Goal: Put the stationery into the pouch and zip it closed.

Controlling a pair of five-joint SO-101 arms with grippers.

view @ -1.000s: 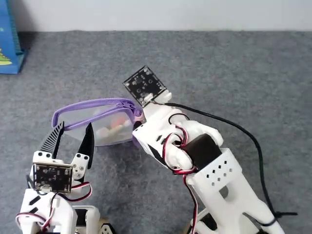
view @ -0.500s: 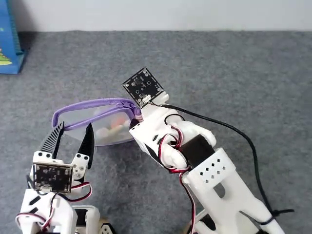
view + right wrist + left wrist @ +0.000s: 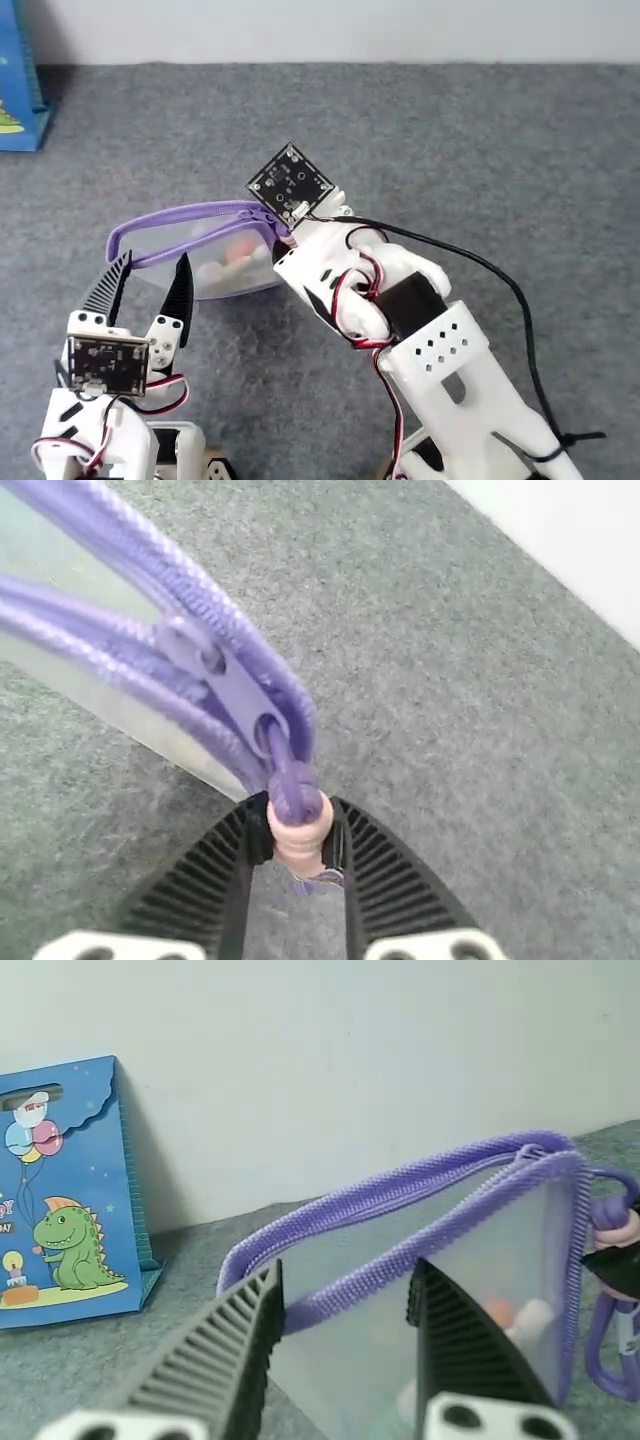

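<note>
In the foreground the left gripper (image 3: 345, 1272) stands with its dark ribbed fingers (image 3: 245, 1345) spread apart. The purple zipper edge of the pouch (image 3: 480, 1250) runs across the gap between them. Blurred orange and white pieces (image 3: 512, 1315) show through its clear wall. At its far end sits a pink bead (image 3: 610, 1232). Farther back, a blue gift bag (image 3: 70, 1190) stands on the grey table (image 3: 60, 1360) against a pale wall (image 3: 350, 1050).

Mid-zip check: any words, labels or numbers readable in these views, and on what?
Blue gift bag: a few letters beside the dinosaur, cut off at the picture's edge; unreadable.
Wrist camera boards: any markings too small to read.
Pouch and zipper pull: no print visible.
</note>
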